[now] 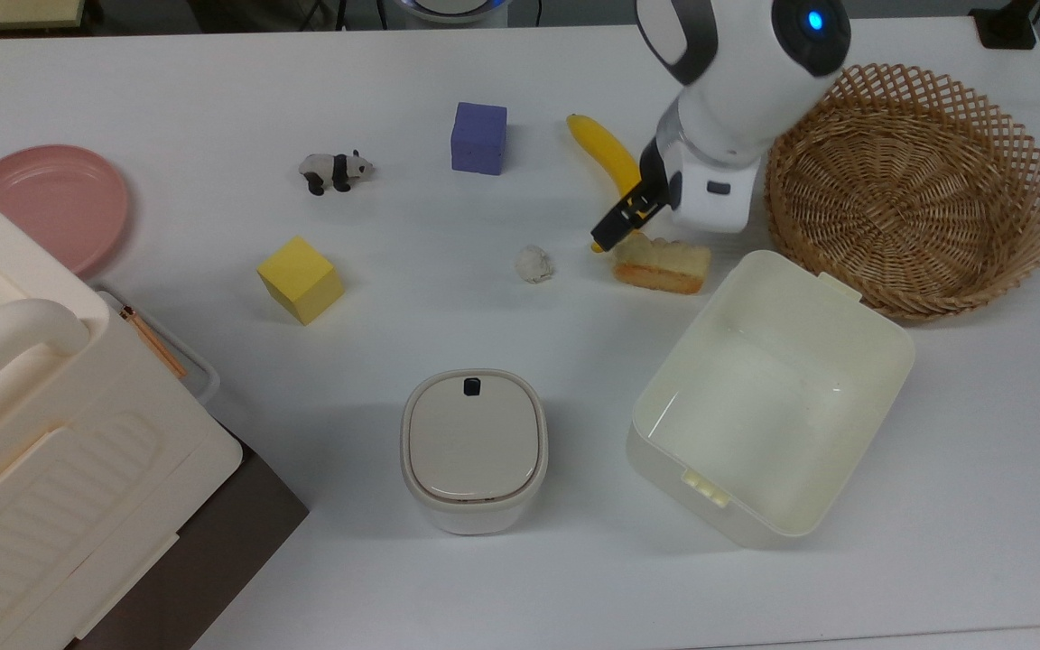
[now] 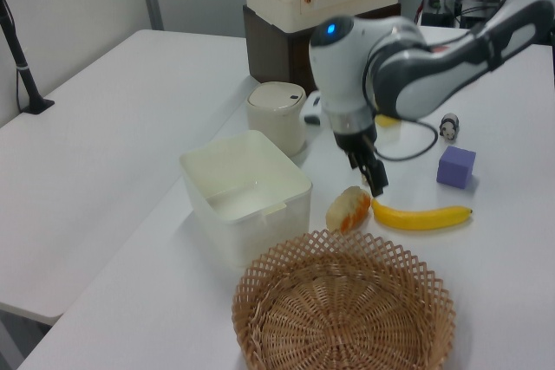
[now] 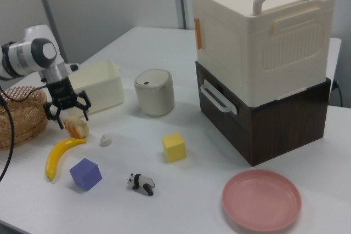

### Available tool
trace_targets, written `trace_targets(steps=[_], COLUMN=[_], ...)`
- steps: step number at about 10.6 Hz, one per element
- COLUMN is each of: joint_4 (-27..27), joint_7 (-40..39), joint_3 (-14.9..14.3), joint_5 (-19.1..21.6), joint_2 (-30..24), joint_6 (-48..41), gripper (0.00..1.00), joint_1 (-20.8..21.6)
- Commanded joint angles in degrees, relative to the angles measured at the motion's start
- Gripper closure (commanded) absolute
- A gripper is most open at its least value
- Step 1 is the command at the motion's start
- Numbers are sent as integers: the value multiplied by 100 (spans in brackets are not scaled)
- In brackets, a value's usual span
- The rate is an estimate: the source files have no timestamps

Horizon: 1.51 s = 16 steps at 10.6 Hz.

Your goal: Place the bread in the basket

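Orange-brown bread (image 3: 76, 126) beneath spread, empty end effector (image 3: 67, 112); best lowered squarely astride, then closed, before basket (image 1: 914, 188).

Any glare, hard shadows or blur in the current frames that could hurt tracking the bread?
Top view: even light, soft shadows, bread sharp, its upper edge tucked under the arm. Left view: mild sheen on the tub; bread clear beside the gripper. Right view: gripper open and crisp over the bread, no glare.
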Motion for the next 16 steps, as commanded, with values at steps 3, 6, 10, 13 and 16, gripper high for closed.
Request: trace_targets(steps=[3, 6, 10, 13, 16], joint_4=[-79, -97, -71, -71, -71], joint_7=[257, 302, 434, 434, 285], joint_3=[-20, -20, -55, -64, -64], joint_5=[-202, -334, -405, -475, -466], joint_2=[224, 206, 110, -126, -731], joint_6=[264, 274, 257, 195, -295], gripper=[19, 67, 78, 81, 82], joint_1=[271, 289, 263, 193, 131])
